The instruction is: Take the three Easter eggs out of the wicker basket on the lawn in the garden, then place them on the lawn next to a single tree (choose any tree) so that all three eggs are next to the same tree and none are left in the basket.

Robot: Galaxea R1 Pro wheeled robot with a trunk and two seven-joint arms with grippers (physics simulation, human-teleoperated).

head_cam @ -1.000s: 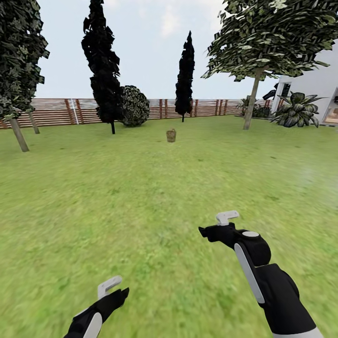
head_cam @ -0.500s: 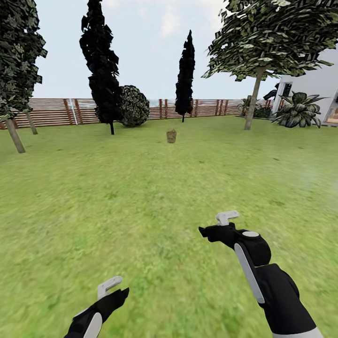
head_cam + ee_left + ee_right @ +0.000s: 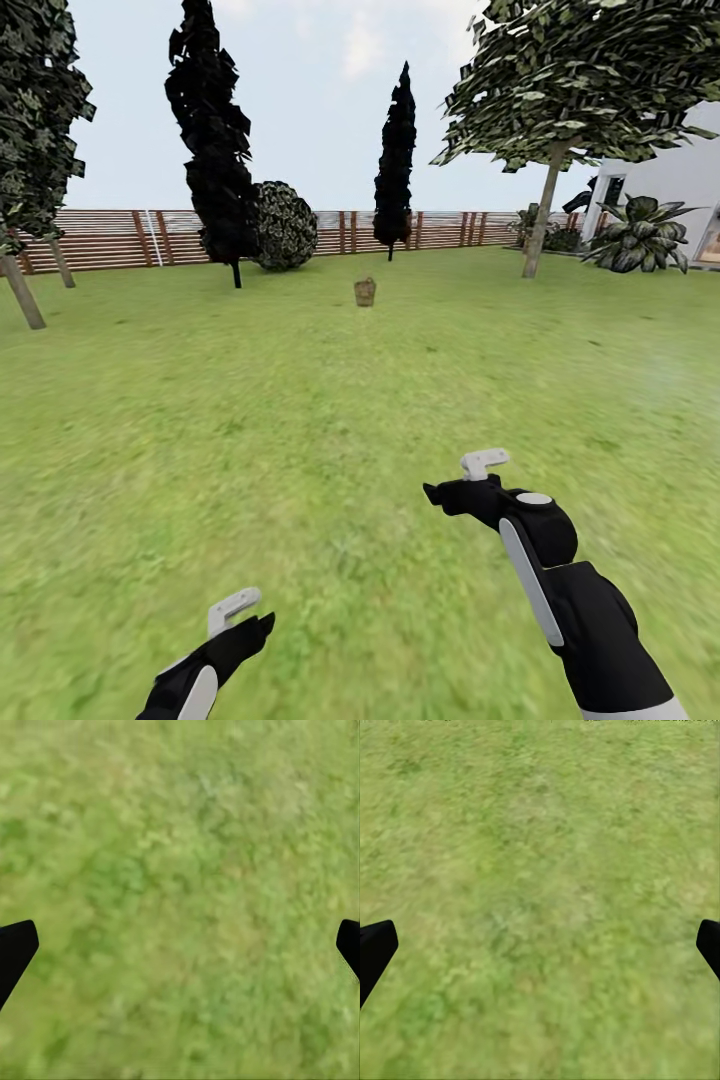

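— So what's different from a second ago?
— Little: the left-hand trees slide outward in the head view, so the camera is rolling toward the wicker basket, which stands far off on the lawn. Eggs too small to make out.
— And the hands?
— Left gripper and right gripper hang over bare grass, fingers spread, holding nothing.
— Anything blocking?
— No; open grass ahead. The tree stands right of the basket, the fence behind.
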